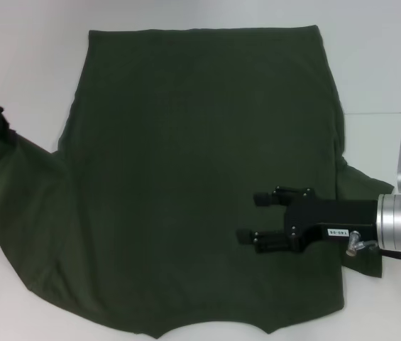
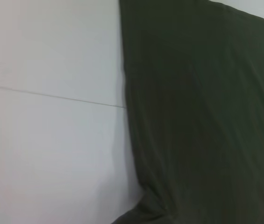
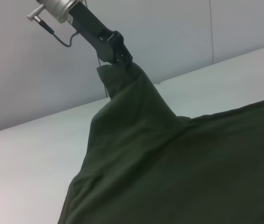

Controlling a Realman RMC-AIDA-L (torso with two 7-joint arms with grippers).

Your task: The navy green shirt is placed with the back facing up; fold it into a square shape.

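Right gripper (image 1: 251, 219) open over navy green shirt (image 1: 186, 177), hem far; left gripper (image 3: 117, 58) clamping its raised sleeve.

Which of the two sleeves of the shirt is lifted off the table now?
The left sleeve: the left pincer holds it up, while the right sleeve lies flat beside the right pincer.

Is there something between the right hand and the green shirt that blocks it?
Nothing visible does. The right hand is open directly over the navy green shirt, near its right edge. The left hand is shut on the left sleeve, lifted above the white table.
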